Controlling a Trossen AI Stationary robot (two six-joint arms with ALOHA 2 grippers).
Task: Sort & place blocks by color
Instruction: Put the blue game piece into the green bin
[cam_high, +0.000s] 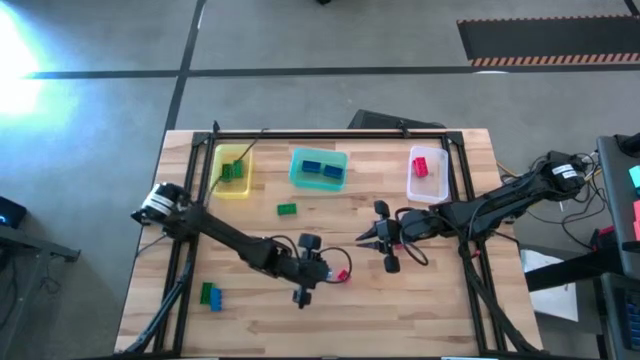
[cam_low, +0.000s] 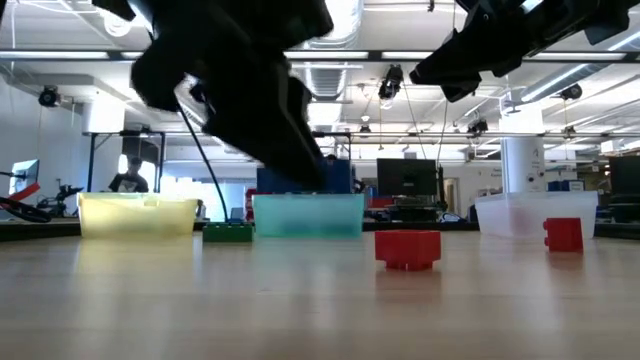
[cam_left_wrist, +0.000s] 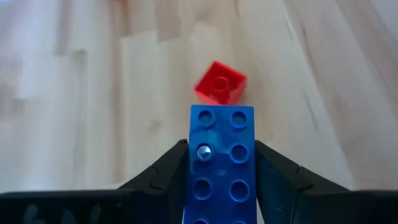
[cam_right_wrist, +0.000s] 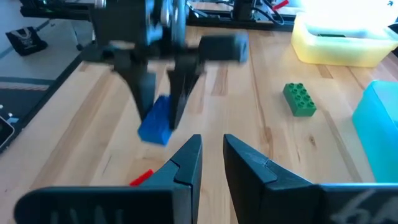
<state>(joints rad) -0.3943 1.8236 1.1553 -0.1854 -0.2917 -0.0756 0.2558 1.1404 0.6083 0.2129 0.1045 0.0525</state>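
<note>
My left gripper (cam_left_wrist: 221, 144) is near the table's middle (cam_high: 318, 268), shut on a long blue block (cam_left_wrist: 222, 155). A small red block (cam_left_wrist: 219, 82) lies on the wood just beyond it (cam_high: 343, 276). My right gripper (cam_right_wrist: 212, 144) hovers right of centre (cam_high: 366, 237); its fingers stand a narrow gap apart with nothing between them, and it faces the left gripper. One green block (cam_high: 287, 209) lies flat in front of the bins. A green and a blue block (cam_high: 210, 295) lie near the table's near left corner. My left gripper pinches the long blue block between its two fingers, which lie on its long sides (cam_left_wrist: 194, 168). The block runs along the fingers and its free end (cam_left_wrist: 222, 115) sticks out past the fingertips. The fingers come from above, and the block hangs tilted below them (cam_right_wrist: 155, 121), clear of the table.
Three bins stand in a row along the far side: a yellow bin (cam_high: 232, 170) with green blocks, a teal bin (cam_high: 318, 168) with blue blocks, and a clear bin (cam_high: 428, 172) with a red block. A dark frame borders the table. Bare wood lies near the front edge.
</note>
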